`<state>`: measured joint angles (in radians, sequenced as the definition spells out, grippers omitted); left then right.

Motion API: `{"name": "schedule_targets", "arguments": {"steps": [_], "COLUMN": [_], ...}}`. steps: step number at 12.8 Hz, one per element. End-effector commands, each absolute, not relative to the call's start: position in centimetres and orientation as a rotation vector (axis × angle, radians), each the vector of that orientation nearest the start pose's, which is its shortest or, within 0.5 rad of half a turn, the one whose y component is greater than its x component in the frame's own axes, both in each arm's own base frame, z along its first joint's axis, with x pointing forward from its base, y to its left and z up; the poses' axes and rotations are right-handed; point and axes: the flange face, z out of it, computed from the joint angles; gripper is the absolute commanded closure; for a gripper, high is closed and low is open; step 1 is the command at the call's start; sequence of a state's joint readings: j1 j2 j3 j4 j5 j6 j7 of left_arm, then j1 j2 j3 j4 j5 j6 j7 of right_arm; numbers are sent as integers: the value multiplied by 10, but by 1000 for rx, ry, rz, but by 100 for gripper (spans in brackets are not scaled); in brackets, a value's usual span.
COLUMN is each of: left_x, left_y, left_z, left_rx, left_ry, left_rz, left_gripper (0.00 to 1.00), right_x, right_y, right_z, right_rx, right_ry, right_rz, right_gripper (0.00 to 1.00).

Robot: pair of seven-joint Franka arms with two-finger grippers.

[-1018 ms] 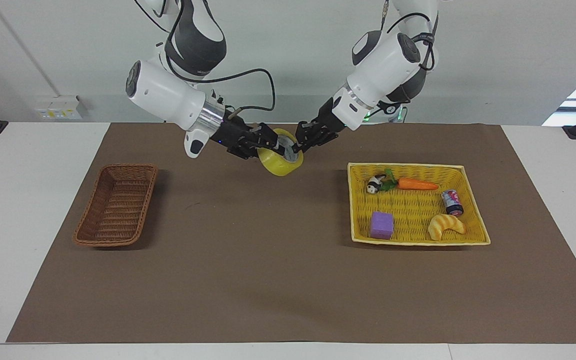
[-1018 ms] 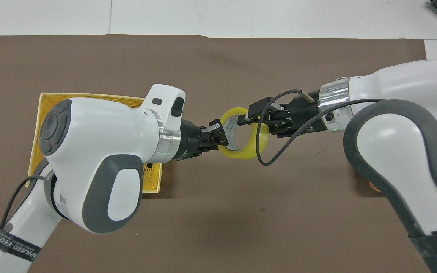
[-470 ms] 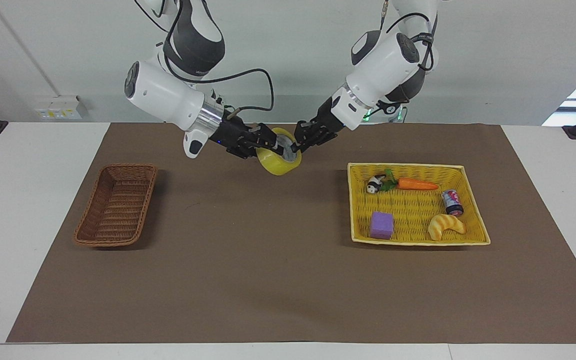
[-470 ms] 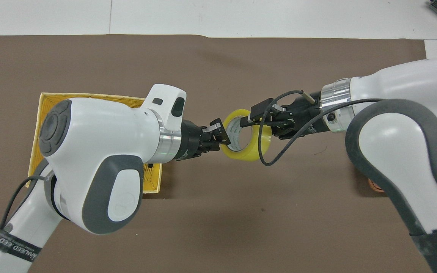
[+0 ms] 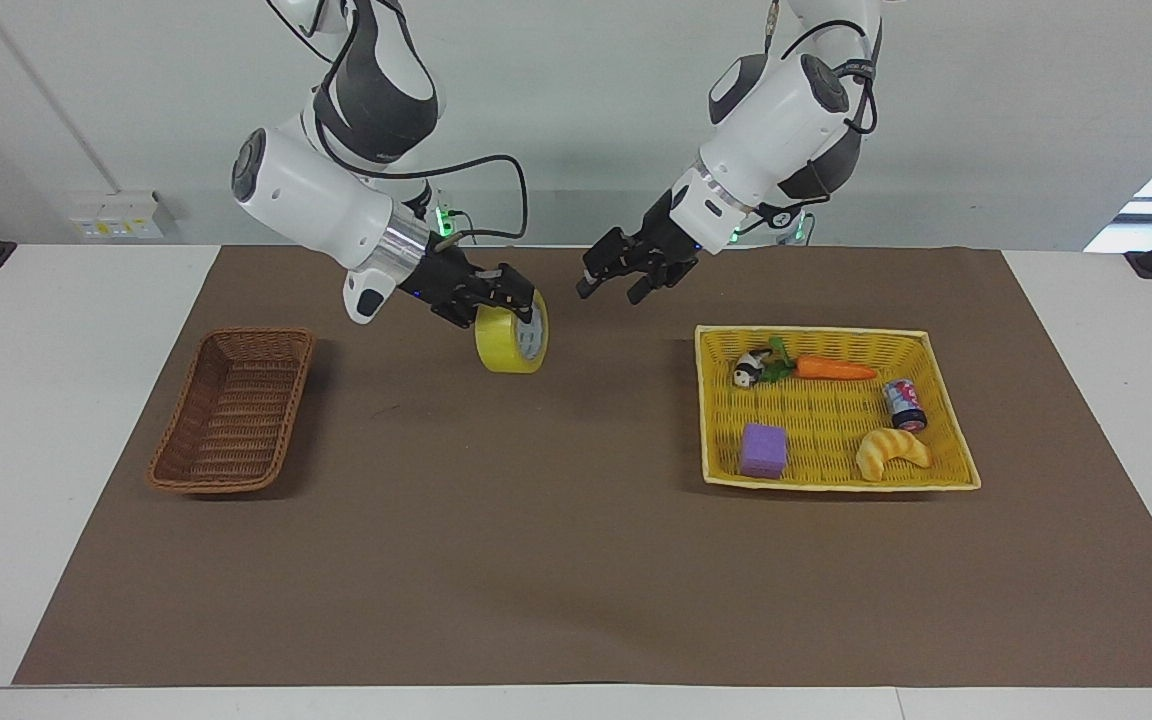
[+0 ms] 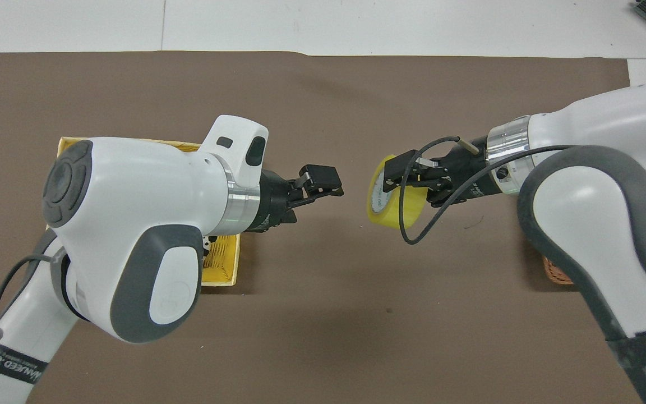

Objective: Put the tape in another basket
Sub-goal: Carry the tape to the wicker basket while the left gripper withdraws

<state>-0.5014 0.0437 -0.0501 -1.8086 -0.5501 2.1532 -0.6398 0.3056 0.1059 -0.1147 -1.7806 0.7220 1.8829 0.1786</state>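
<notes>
The tape (image 5: pixel 506 348) (image 6: pixel 383 206), a yellow ring, hangs upright in the air over the brown mat (image 5: pixel 556 540). My right gripper (image 5: pixel 513 300) (image 6: pixel 395 175) is shut on its upper rim. My left gripper (image 5: pixel 610 291) (image 6: pixel 331 184) is open and empty over the mat, a short gap away from the roll, toward the yellow basket (image 5: pixel 816 331) (image 6: pixel 223 270). The dark-brown wicker basket (image 5: pixel 236 336) stands empty at the right arm's end of the mat. In the overhead view only a corner of this basket (image 6: pixel 556 275) shows under the right arm.
The yellow basket holds a carrot (image 5: pixel 836 368), a panda toy (image 5: pixel 751 368), a small can (image 5: pixel 904 403), a purple block (image 5: pixel 764 450) and a croissant toy (image 5: pixel 893 450). White table (image 5: pixel 56 330) surrounds the mat.
My left gripper has opened, let go of the tape and drawn back toward the yellow basket. My right gripper has carried the tape toward the dark-brown basket, and the roll now hangs upright.
</notes>
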Motion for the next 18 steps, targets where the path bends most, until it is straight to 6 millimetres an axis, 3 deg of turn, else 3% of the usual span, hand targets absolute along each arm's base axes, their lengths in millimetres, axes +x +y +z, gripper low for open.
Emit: {"name": "schedule_targets", "arguments": {"steps": [1,4,8,10,12,15,16,18], "left_x": [525,544,555,559,563,570,572,564], "left_y": [-292,-244,-208,-182,-164,-114,-81,-53], "left_z": [555,546,542,539,548,599,615,643], "left_rx": [2648,2826,3068,3152,3190,3196,3200,3200], "left_ry": [385,295,32,-94,-130,-189,-133,-111], "left_rz": [-25,74,214,184,213,183,178,141], "left_gripper": [0,0,0,0,0,0,0,0], "right_x": [582,586,572,566,562,560,562,570], "right_y": [121,47,-51,-81,-101,-120,-124,-126], "right_z": [505,493,477,469,454,417,408,395], "right_rx": [-2565,-2727,-2989,-3103,-3187,-3243,-3250,-3271], "right_ry": [281,202,-30,-136,-218,-285,-287,-300], "right_rz": [134,99,140,197,243,257,257,240], "right_gripper": [100,100,100,100,100,100,100,100]}}
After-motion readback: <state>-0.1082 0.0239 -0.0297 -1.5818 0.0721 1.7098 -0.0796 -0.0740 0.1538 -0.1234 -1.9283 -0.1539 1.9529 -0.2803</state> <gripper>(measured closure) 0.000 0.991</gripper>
